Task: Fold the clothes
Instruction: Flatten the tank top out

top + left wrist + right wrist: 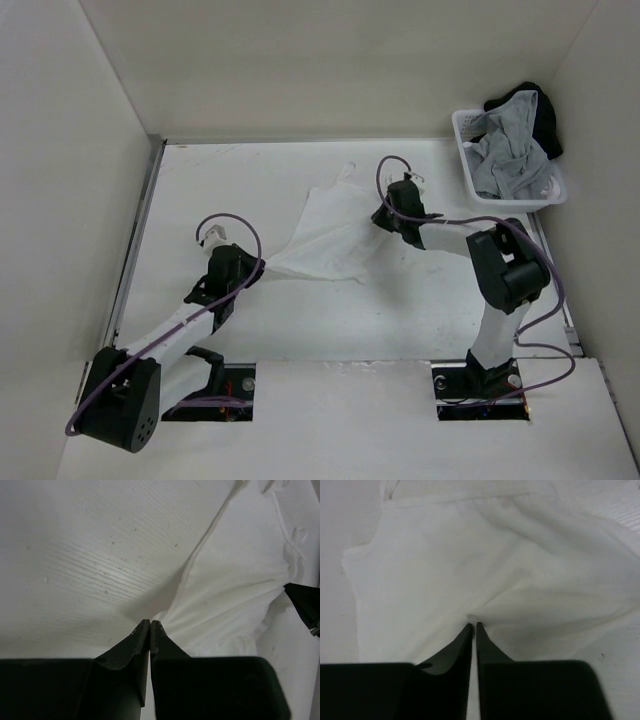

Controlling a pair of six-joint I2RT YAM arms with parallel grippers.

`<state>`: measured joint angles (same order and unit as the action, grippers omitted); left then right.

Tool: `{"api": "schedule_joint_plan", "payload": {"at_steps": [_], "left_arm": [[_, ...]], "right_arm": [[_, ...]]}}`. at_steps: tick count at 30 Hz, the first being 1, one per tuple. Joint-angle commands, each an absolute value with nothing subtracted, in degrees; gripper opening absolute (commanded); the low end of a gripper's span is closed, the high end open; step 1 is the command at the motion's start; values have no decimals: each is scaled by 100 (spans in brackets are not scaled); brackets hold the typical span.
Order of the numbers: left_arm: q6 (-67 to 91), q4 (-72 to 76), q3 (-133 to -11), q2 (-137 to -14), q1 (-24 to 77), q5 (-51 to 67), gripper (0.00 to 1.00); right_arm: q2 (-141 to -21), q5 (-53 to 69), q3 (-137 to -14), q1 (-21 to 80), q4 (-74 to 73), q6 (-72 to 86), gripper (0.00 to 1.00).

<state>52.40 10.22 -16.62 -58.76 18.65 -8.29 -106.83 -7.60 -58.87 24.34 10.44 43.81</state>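
Note:
The clothes (335,235), one thin white garment, lie spread in the middle of the table, with a strap loop at the far edge. My left gripper (262,265) is shut on the garment's near-left corner, and the fabric is drawn to a point there. In the left wrist view the clothes (235,590) gather into the closed tips of the left gripper (150,622). My right gripper (380,215) is at the garment's right edge. In the right wrist view the right gripper (474,625) is shut, with the clothes (470,570) puckering at its tips.
A white basket (465,125) at the far right corner holds a grey garment (510,155) and a black garment (535,105). White walls enclose the table on the left, back and right. The right arm's black finger (305,602) shows at the edge of the left wrist view.

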Motion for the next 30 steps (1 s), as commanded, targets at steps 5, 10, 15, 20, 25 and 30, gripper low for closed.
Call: {"api": "schedule_joint_plan", "payload": {"at_steps": [5, 10, 15, 20, 25, 30], "left_arm": [[5256, 1344, -1995, -6002, 1709, -589, 1], [5273, 1582, -1969, -6240, 1709, -475, 1], [5265, 1696, -1942, -6328, 1709, -396, 1], [5247, 1696, -1969, -6276, 1666, -387, 1], [5317, 1705, -2030, -6249, 1315, -413, 1], [5598, 1994, -2109, -6477, 1138, -457, 1]], "right_arm": [[-9836, -1687, -5531, 2527, 764, 3770, 54], [-9887, -1547, -5133, 2527, 730, 4052, 54], [-10362, -1292, -5589, 2527, 536, 4131, 43], [-9777, -1677, -5416, 2666, 1132, 4061, 3], [-7370, -2039, -4650, 3395, 698, 3384, 7], [-5856, -2214, -4448, 4038, -772, 3489, 7]]}}
